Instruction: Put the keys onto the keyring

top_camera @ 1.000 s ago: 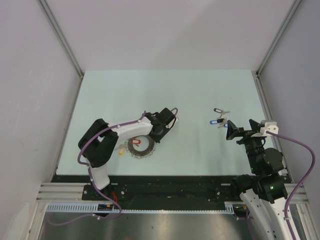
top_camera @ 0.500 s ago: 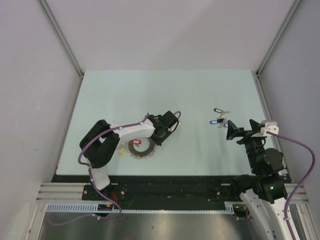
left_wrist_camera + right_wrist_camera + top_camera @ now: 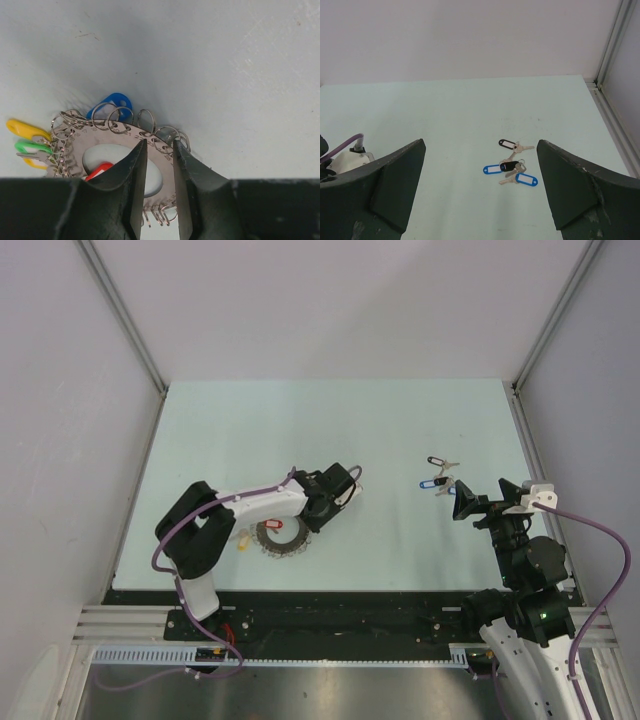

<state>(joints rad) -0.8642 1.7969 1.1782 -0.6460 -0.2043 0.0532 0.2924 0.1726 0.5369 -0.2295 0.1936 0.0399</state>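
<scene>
The keyring [image 3: 95, 140] is a flat silver ring hung with small split rings and yellow, green, blue and red tags. It lies on the table at front left [image 3: 278, 537]. My left gripper [image 3: 159, 145] points down over its right part [image 3: 308, 518], jaws a narrow gap apart. The band and its hole show between them, and nothing is clamped. The keys [image 3: 512, 167], silver with blue and black tags, lie loose in a small cluster at right [image 3: 438, 475]. My right gripper [image 3: 481, 145] hangs open in front of them [image 3: 487, 498], well above the table.
White walls with metal rails [image 3: 120, 320] close in the pale green table [image 3: 330, 430] on three sides. A black strip and the arm bases [image 3: 200, 600] run along the near edge. The left arm's purple cable [image 3: 180, 525] loops beside the keyring.
My left gripper has shifted slightly to the right over the keyring and its jaws have parted a little. The right arm and the keys have not moved.
</scene>
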